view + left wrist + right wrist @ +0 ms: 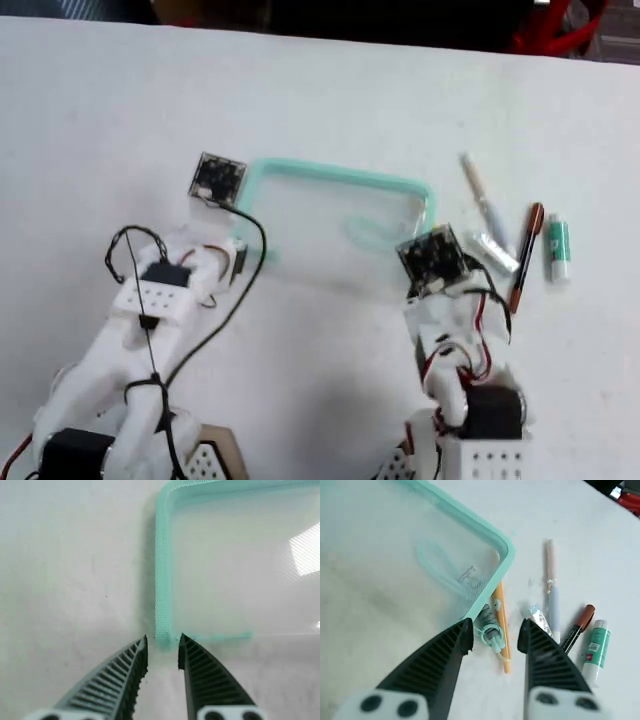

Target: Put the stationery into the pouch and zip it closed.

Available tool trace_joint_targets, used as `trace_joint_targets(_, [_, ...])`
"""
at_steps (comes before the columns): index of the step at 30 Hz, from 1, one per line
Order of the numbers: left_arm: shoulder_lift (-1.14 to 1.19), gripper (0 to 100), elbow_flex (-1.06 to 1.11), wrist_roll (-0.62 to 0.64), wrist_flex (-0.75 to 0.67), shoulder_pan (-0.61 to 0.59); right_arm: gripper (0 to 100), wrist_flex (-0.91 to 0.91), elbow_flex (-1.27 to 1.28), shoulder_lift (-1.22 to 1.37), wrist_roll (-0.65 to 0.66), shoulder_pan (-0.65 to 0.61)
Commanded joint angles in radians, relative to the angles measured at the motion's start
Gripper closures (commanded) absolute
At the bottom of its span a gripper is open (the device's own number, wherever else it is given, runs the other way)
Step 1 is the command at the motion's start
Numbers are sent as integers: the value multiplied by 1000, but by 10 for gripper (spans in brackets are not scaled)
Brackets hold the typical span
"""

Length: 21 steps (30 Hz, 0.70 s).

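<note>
A translucent pouch (335, 215) with a mint-green border lies flat in the middle of the table. My left gripper (162, 646) is open at the pouch's near left corner (163, 632), whose green edge sits just ahead of the gap between the fingertips. At the pouch's right end my right gripper (496, 630) is open, and the knotted mint zipper pull (490, 630) and an orange pencil (499, 612) lie between its fingers. To the right lie a white-and-blue pen (484, 203), a brown marker (525, 255), a green glue stick (558, 248) and a small silver item (495, 252).
The table top (120, 100) is plain white. Both arm bases stand at the near edge, with a black cable (235, 290) looping off the left arm. Dark and red objects sit beyond the far edge.
</note>
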Motion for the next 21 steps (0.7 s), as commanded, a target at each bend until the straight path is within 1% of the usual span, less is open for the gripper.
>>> trace_joint_targets(1, [-33,879,-11,-9,-21,5,840,21,-218,341,-12,2])
trace_joint_targets(4, [-33,879,-11,-9,-21,5,840,108,-344,562,11,10])
trace_joint_targets(7, [-33,879,-11,-9,-21,5,840,62,-367,702,124,58])
trace_joint_targets(10, [-33,879,-11,-9,-23,5,840,-1,-367,796,201,134])
trace_joint_targets(12, [-33,879,-11,-9,-23,5,840,-10,-370,840,256,177])
trace_joint_targets(15, [-31,879,-6,-9,-46,5,840,-15,-364,898,384,197])
trace_joint_targets(17, [-28,879,-6,-9,-49,5,840,-22,-367,941,437,199])
trace_joint_targets(21, [-28,879,-6,-9,-49,5,840,-116,-365,1024,408,202])
